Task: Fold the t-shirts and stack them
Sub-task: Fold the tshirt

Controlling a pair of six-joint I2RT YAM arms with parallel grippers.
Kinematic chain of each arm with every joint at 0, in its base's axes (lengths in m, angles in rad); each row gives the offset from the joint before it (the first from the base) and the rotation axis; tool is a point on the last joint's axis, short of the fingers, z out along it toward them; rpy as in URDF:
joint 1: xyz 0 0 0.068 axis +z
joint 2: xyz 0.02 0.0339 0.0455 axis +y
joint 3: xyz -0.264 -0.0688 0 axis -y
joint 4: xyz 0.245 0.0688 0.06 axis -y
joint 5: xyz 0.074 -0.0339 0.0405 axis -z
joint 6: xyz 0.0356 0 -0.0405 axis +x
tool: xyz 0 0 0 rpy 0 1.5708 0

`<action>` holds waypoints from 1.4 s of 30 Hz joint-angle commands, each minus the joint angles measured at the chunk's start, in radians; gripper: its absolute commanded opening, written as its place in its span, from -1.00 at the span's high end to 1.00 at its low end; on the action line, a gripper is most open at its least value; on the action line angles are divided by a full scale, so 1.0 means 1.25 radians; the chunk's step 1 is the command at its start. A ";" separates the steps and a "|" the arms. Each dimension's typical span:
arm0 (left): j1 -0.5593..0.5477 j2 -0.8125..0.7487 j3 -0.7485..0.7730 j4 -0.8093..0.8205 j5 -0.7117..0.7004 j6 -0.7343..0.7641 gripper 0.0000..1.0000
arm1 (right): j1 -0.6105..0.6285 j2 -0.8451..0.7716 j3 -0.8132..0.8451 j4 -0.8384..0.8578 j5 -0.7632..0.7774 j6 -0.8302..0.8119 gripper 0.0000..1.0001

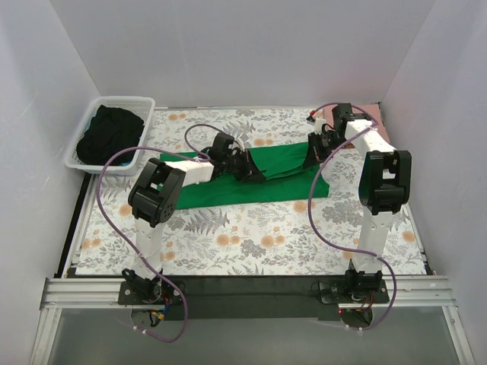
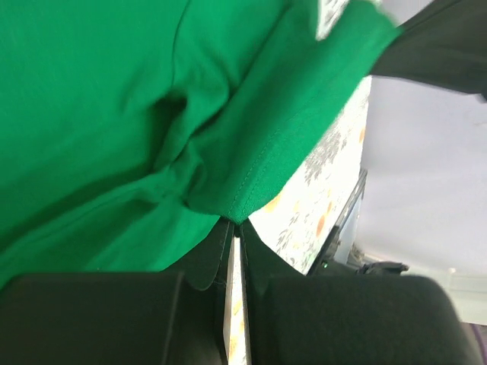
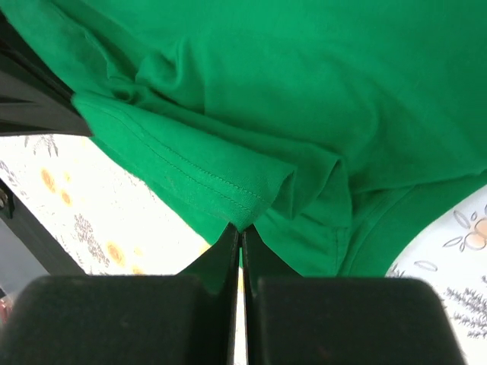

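The bright green t-shirt point(image 1: 228, 190) lies stretched across the middle of the floral table cloth, its right part lifted and folded over. My left gripper point(image 1: 247, 169) is shut on a hemmed edge of the green t-shirt point(image 2: 251, 152), pinched at the fingertips point(image 2: 236, 222). My right gripper point(image 1: 313, 157) is shut on another hemmed corner of the green t-shirt point(image 3: 228, 182), near its right end point(image 3: 241, 228). A patch of the pale pink t-shirt point(image 1: 370, 109) shows at the back right corner, behind my right arm; its print is hidden.
A white slatted basket point(image 1: 114, 102) stands at the back left with a dark garment point(image 1: 110, 135) in it. White walls enclose the table on three sides. The floral cloth point(image 1: 251, 236) in front of the green t-shirt is bare.
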 commanded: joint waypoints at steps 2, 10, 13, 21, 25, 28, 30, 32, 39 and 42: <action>0.020 -0.018 0.069 0.012 0.013 0.022 1.00 | -0.004 0.032 0.061 0.001 -0.035 0.032 0.97; 0.042 0.053 0.192 0.000 0.009 0.070 1.00 | -0.004 0.071 0.119 0.004 -0.032 0.041 0.97; 0.050 0.062 0.195 -0.002 0.008 0.077 1.00 | -0.004 0.087 0.143 0.004 -0.028 0.044 0.97; 0.055 0.061 0.148 -0.010 0.038 0.078 1.00 | -0.004 0.079 0.145 0.001 -0.049 0.049 0.97; 0.055 0.059 0.122 -0.002 0.052 0.080 1.00 | -0.004 0.064 0.128 -0.002 -0.047 0.049 0.97; 0.053 0.052 0.114 0.001 0.061 0.086 1.00 | -0.003 0.047 0.095 -0.002 -0.058 0.048 0.97; 0.055 0.041 0.104 0.000 0.061 0.095 1.00 | -0.002 0.028 0.074 -0.002 -0.064 0.048 0.97; 0.055 0.034 0.100 -0.008 0.065 0.105 1.00 | 0.000 0.014 0.041 -0.002 -0.064 0.044 0.97; 0.052 0.016 0.065 -0.018 0.079 0.121 1.00 | 0.000 -0.012 -0.031 0.001 -0.057 0.025 0.97; 0.049 0.007 0.051 -0.016 0.079 0.132 1.00 | 0.000 -0.016 -0.030 0.000 -0.054 0.022 0.97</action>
